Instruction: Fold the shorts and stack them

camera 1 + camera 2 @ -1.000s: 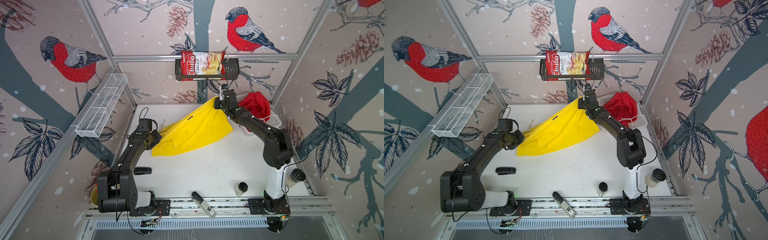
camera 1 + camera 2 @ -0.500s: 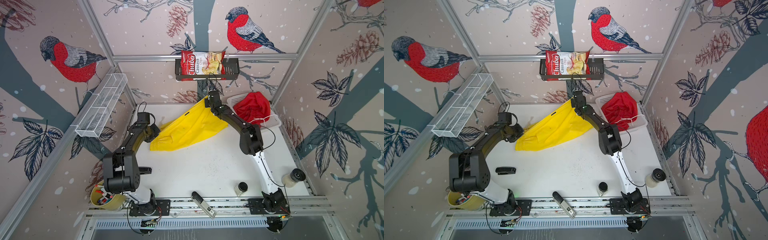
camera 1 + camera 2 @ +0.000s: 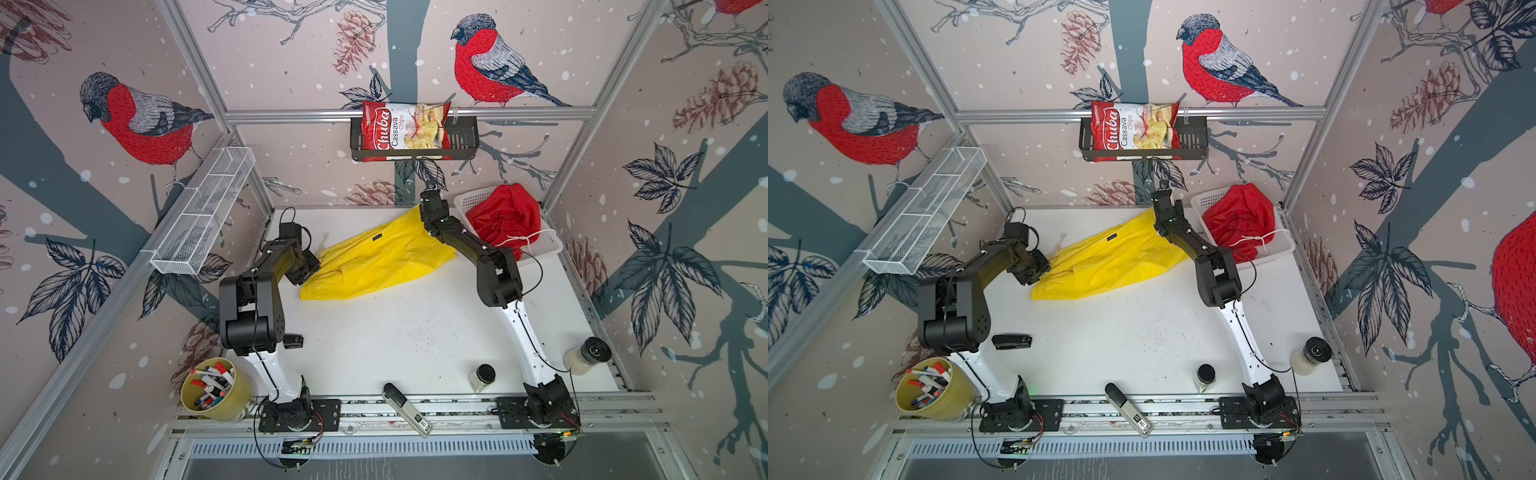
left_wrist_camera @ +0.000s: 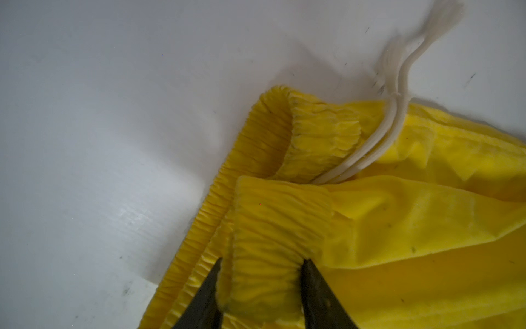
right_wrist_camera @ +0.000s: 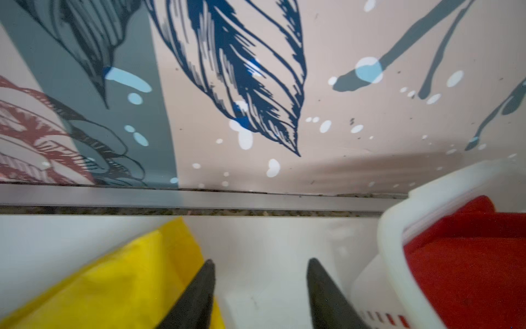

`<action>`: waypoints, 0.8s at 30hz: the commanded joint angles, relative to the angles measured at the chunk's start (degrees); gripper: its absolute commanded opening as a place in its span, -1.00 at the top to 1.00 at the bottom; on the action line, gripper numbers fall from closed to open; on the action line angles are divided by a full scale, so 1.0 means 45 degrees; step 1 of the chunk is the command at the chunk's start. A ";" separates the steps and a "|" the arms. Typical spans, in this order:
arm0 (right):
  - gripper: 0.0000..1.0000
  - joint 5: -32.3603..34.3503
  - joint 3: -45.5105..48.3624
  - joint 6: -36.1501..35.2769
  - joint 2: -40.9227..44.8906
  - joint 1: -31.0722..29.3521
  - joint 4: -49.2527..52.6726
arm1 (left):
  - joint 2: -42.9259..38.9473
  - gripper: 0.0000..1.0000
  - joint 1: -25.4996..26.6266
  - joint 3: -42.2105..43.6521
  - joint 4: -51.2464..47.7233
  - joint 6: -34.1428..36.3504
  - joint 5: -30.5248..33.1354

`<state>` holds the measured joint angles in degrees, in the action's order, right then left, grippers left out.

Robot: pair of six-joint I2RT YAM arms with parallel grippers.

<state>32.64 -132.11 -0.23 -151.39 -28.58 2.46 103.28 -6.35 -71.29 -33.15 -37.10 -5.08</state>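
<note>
Left end effector [image 4: 260, 266] stands parted astride the waistband of the yellow shorts [image 3: 374, 262], with the drawstring [image 4: 367, 151] just beyond. Right end effector [image 5: 260, 263] is parted and empty over bare bench [image 3: 395, 332]. The yellow hem lies beside it, and the basket [image 5: 392, 228] on its other side holds the red shorts [image 3: 503, 216]. A stapler [image 3: 1012, 340] lies well apart.

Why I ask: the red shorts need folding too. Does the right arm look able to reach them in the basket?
Probably yes. The right gripper is open and empty, right beside the white basket, and the red shorts lie heaped on top, uncovered.
</note>
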 commanded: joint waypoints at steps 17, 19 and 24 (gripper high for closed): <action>-0.56 -0.2807 0.7952 0.3805 0.5659 -0.1109 0.0613 | -0.4273 -0.25 0.1215 0.2233 0.1043 -0.0232 0.0617; -0.48 -0.3266 0.8102 0.4122 0.5507 -0.1130 0.1032 | -0.3908 -0.20 0.1555 0.2611 0.1323 -0.0246 0.0289; -0.34 -0.4041 0.9374 0.4973 0.5671 -0.1057 0.0812 | -0.2546 -0.06 0.2129 0.3443 0.2419 -0.0349 -0.0599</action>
<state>18.11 -91.94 17.96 -126.50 -33.39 6.04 90.04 2.33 -57.06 -25.71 -38.70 -6.02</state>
